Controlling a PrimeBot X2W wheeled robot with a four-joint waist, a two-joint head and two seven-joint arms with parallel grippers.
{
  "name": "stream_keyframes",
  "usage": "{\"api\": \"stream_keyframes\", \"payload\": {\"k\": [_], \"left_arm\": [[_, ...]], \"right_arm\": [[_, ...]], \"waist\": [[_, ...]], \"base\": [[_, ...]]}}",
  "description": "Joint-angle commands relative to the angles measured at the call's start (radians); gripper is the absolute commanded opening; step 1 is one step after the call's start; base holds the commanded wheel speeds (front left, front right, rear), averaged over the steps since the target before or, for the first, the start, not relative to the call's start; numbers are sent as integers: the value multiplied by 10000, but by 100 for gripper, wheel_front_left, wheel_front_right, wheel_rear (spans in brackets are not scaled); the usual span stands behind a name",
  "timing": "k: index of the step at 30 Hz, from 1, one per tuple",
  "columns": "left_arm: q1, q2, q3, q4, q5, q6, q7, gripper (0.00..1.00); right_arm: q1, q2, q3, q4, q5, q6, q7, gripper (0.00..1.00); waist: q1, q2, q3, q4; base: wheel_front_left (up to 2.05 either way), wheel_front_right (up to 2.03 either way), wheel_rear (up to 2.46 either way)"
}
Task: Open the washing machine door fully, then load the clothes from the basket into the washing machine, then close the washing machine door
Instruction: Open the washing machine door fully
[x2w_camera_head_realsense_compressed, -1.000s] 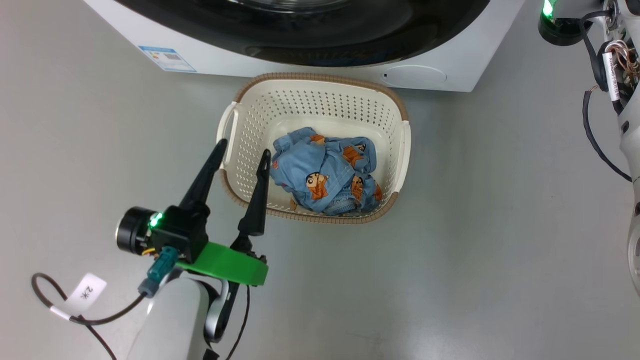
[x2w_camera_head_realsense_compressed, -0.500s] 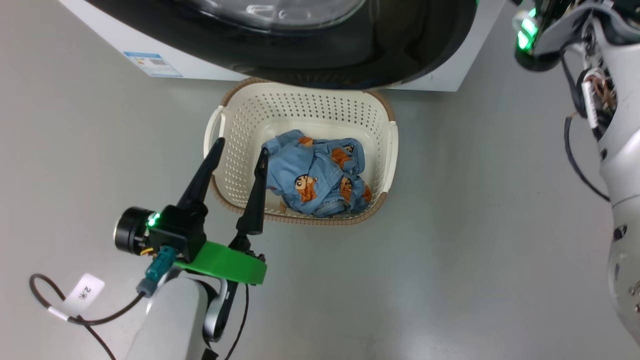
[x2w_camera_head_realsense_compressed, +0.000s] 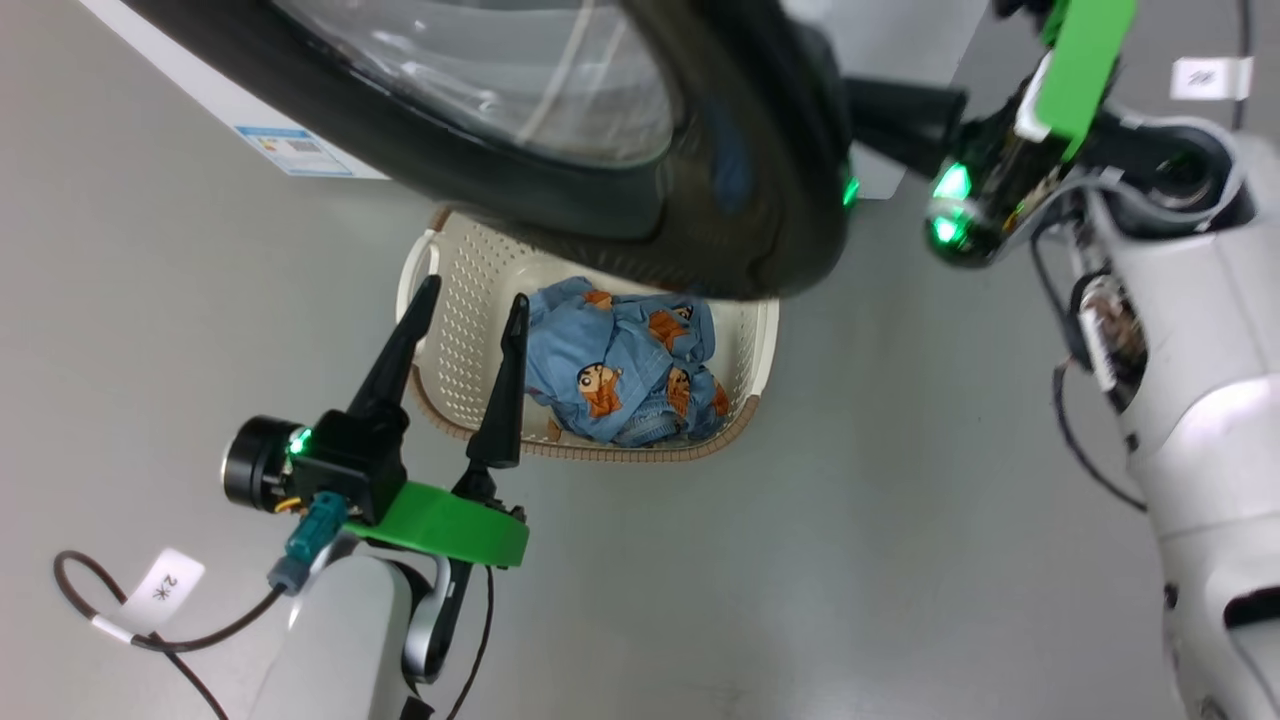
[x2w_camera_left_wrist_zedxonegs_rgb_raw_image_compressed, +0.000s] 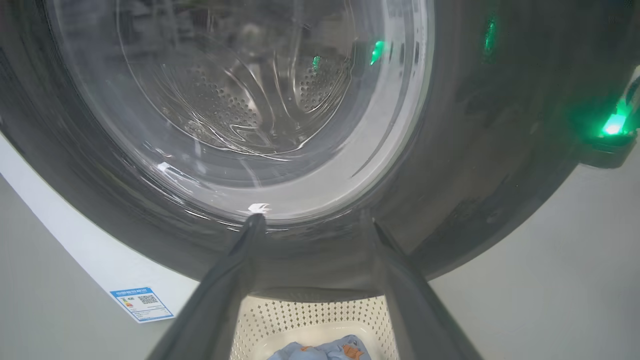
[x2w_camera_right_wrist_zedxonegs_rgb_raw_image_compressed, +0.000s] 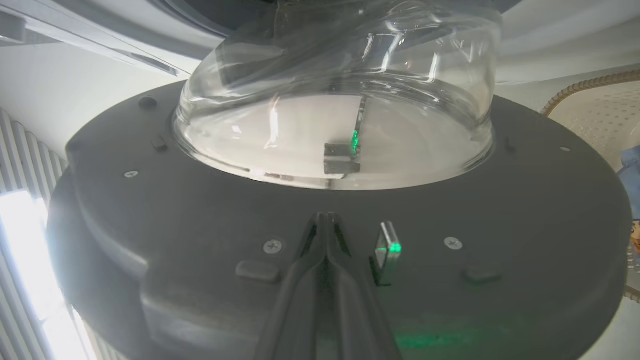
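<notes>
From the head view, the left arm is reaching forward from the lower left. Its left gripper (x2w_camera_head_realsense_compressed: 475, 290) is standing wide with nothing held, and its fingers are pointing over the near left corner of the basket (x2w_camera_head_realsense_compressed: 450, 330). The clothes (x2w_camera_head_realsense_compressed: 620, 370) are lying bunched inside. The washing machine door (x2w_camera_head_realsense_compressed: 740, 200) is hanging partly open above the basket's far side, and the right gripper (x2w_camera_head_realsense_compressed: 905, 115) is reaching in behind its rim from the upper right.

In the left wrist view, the left gripper (x2w_camera_left_wrist_zedxonegs_rgb_raw_image_compressed: 315, 222) is aiming its spread fingers at the door's (x2w_camera_left_wrist_zedxonegs_rgb_raw_image_compressed: 475, 150) lower rim, above the basket (x2w_camera_left_wrist_zedxonegs_rgb_raw_image_compressed: 310, 320).

In the right wrist view, the right gripper (x2w_camera_right_wrist_zedxonegs_rgb_raw_image_compressed: 325, 220) is pressing its fingers together, empty, its tips lying at the door's (x2w_camera_right_wrist_zedxonegs_rgb_raw_image_compressed: 200, 215) dark inner face below the glass bowl (x2w_camera_right_wrist_zedxonegs_rgb_raw_image_compressed: 340, 100).
</notes>
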Motion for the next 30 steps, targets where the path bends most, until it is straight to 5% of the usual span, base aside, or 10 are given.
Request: {"api": "stream_keyframes", "payload": {"k": [1,15,30], "left_arm": [[116,195,336,-163,2,70,-67,100],[335,195,336,-20,-24,87,-67,100],[820,195,635,309,221,-68,-67,100]], "right_arm": [[413,308,415,-680,304,56,108,0],[1914,309,2215,-2465,1482,56,-152,0],[2871,309,3074,-2585,2113,56,-617,0]], "waist": [[1,0,-71,-11],[1,0,-474,150],[1,0,-1328,466]], "base": [[0,0,0],[0,0,0],[0,0,0]]}}
